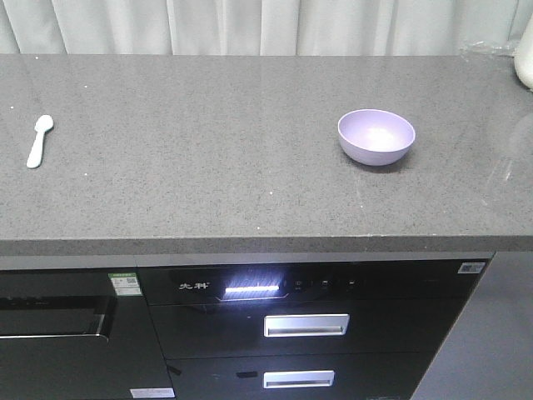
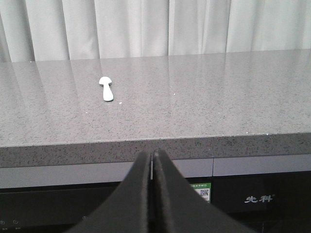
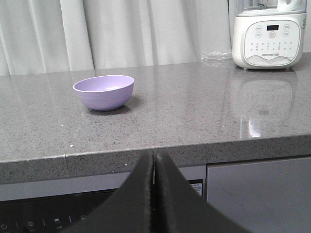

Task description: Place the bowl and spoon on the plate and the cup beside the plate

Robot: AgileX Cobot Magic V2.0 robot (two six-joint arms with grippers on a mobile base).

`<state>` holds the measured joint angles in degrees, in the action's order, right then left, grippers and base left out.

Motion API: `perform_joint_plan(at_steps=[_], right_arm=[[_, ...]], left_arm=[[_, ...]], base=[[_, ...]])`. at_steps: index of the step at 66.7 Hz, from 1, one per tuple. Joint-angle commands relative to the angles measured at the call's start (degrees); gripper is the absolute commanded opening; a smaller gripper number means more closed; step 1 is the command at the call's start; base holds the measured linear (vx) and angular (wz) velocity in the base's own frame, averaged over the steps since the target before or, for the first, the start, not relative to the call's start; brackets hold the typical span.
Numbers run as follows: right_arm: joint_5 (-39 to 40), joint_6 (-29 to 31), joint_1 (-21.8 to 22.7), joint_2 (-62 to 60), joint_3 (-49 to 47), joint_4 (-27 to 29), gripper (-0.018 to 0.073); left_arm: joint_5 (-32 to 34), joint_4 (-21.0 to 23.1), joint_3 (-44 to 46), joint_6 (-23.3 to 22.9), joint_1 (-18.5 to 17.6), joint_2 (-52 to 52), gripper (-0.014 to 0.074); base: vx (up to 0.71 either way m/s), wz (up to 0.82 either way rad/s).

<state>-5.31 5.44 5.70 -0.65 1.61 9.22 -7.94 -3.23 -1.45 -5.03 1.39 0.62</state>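
both claws are clenched on nothing: our left claw (image 2: 153, 160) shows its two dark fingers pressed flat together, and our right claw (image 3: 153, 160) looks the same. each hangs higher than the worktop, out in front of it, facing its front edge.

beyond that edge the spoon (image 2: 106, 89) lies flat near the left end of the worktop, its handle pointing towards the front edge. the bowl (image 3: 104, 92) stands upright right of the middle, mouth up, with nothing in it, well apart from the spoon. a white blender (image 3: 269, 36) stands at the far right corner with a scrap of clear plastic (image 3: 216, 58) beside it. we see no plate and no cup in any view.

we judge these to be the risks:
- either claw could knock the front edge if it sinks too far before reaching forward.
- the spoon is thin and lies flat on hard, polished stone, so fingers closing on it may push it along instead of lifting it.
- the bowl has smooth, rounded sides that narrow to a small foot, so a pinch on its rim may slip or tip it.
- with no plate in sight, we have nowhere yet to put either piece.

the spoon looks pale, nearly white, with a short flat handle. the bowl is lavender, plain and lightly glossy inside.
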Motion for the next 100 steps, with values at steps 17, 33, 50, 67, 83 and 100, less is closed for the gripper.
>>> perform_joint_plan(at_steps=[17,33,50,67,83,100], right_arm=[[4.0,0.5,0.4,-0.6,0.3,0.0,-0.0006],[4.0,0.5,0.4,-0.6,0.3,0.0,-0.0006],[4.0,0.5,0.4,-0.6,0.3,0.0,-0.0006],[4.0,0.5,0.4,-0.6,0.3,0.0,-0.0006],[4.0,0.5,0.4,-0.6,0.3,0.0,-0.0006],[4.0,0.5,0.4,-0.6,0.3,0.0,-0.0006]], left_arm=[[4.2,0.0,0.4,-0.7,0.0,0.2,-0.0006],[4.2,0.0,0.4,-0.7,0.0,0.2,-0.0006],[4.2,0.0,0.4,-0.7,0.0,0.2,-0.0006],[4.2,0.0,0.4,-0.7,0.0,0.2,-0.0006],[4.2,0.0,0.4,-0.7,0.0,0.2,-0.0006],[4.2,0.0,0.4,-0.7,0.0,0.2,-0.0006]], base=[[0.08,-0.01],[0.07,-0.02],[0.06,-0.02],[0.06,-0.02],[0.06,-0.02],[0.05,-0.01]])
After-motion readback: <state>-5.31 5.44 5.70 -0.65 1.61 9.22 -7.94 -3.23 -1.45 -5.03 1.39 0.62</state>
